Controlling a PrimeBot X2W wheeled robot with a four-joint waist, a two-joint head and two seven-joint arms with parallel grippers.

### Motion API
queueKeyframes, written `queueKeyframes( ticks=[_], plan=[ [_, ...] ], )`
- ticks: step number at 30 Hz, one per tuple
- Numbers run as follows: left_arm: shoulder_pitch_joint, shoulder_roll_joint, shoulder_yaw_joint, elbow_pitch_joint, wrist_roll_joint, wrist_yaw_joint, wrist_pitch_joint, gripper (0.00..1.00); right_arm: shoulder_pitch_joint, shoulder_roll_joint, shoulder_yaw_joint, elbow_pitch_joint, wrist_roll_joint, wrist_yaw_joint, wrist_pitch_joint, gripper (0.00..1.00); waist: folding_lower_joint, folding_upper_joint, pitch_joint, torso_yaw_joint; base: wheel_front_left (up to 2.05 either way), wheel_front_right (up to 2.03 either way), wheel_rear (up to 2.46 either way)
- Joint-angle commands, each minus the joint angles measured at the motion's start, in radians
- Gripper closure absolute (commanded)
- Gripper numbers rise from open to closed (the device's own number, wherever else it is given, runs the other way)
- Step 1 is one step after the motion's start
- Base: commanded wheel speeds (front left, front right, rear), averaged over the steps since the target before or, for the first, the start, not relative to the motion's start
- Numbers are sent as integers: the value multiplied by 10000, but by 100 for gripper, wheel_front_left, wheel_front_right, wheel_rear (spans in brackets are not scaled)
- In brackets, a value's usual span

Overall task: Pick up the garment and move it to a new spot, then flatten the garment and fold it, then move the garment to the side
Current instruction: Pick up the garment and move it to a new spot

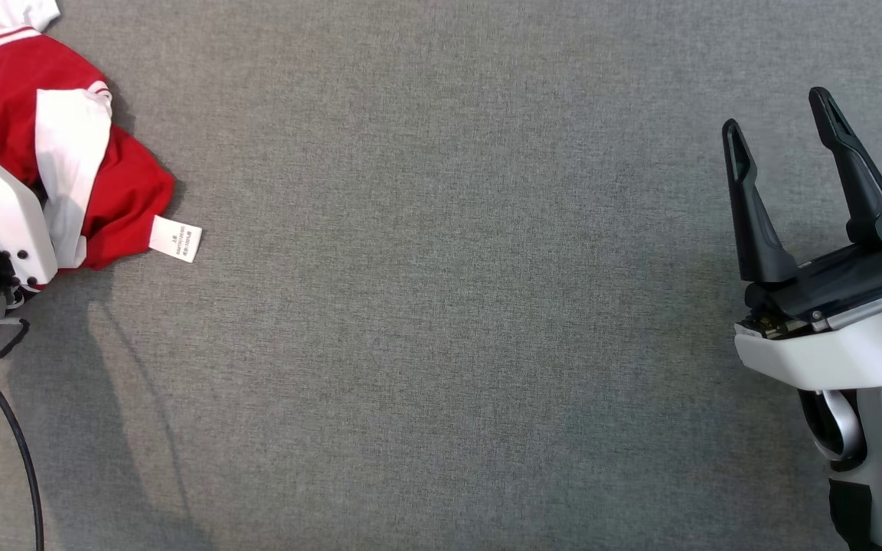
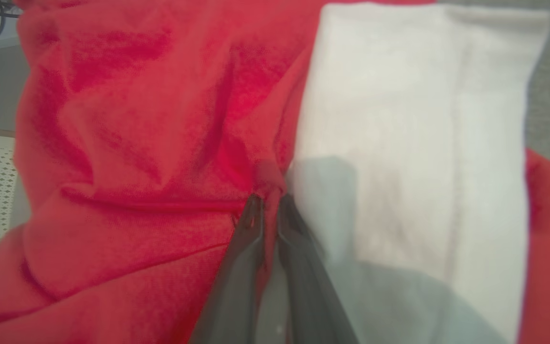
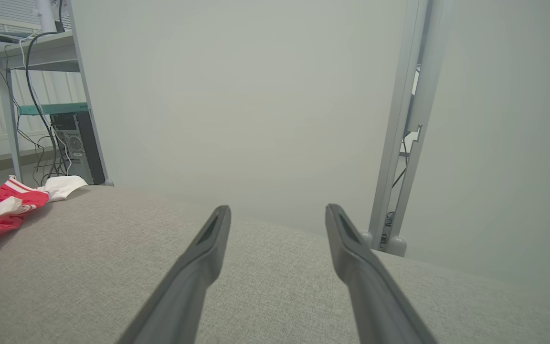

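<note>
Look, left claw (image 2: 266, 200) clamps the garment (image 2: 127, 143) by a red fold (soft, light, floppy; bunched cloth should hold); right claw (image 1: 776, 111) gapes empty.

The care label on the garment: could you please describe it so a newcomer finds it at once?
On the grey fabric surface, look to the head view's upper left, where the red-and-white garment lies crumpled. The care label is the small white printed rectangle poking past its red edge.

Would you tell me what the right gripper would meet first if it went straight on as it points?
The way looks free: the right gripper points across the grey fabric tabletop toward the pale wall beyond, though depth is unclear.
</note>
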Motion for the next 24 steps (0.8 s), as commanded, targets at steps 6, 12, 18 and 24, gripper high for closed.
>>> queueKeyframes(
  ticks=[6,12,18,24],
  plan=[
    [101,49,-115,79,97,13,-1426,100,106,162,-2,168,-2,-3,1,0,0,0,-591,74,0,0,0],
    [56,-105,-17,-186,111,12,-3638,100,217,339,83,376,53,-3,1,0,0,0,-1432,78,0,0,0],
    [-14,-223,16,-655,349,12,-5613,100,499,535,-93,569,171,-3,1,0,0,0,-2375,-13,0,0,0],
    [100,-418,189,-1812,563,12,-6018,100,834,732,-224,744,251,-3,1,0,0,0,-3169,-166,0,0,0]
  ],
)
